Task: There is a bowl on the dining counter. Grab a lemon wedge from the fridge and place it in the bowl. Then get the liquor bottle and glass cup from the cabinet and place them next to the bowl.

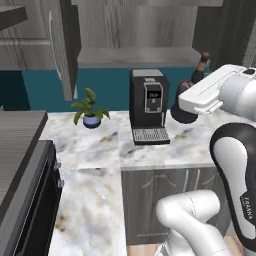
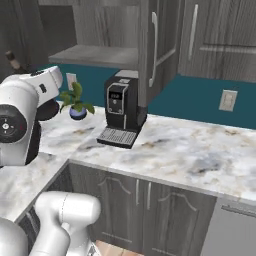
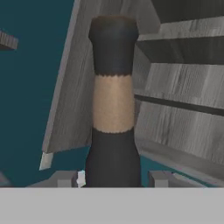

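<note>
My gripper (image 3: 113, 179) is shut on the liquor bottle (image 3: 113, 113), a dark bottle with a tan band on its neck and a dark cap. The neck rises straight up between the two fingertips (image 3: 65, 178) in the hand view. In the left base view the bottle's top (image 1: 204, 61) pokes out above my white hand, held in the air over the counter to the right of the coffee machine. In the right base view the same bottle (image 2: 11, 59) shows at the far left, above the arm.
A black coffee machine (image 1: 147, 105) and a small potted plant (image 1: 90, 111) stand on the marble counter (image 1: 100, 145). Above them hangs the cabinet with its door (image 1: 65, 50) swung open and a shelf (image 1: 135, 56) showing. A wall outlet (image 2: 228, 100) is at the right.
</note>
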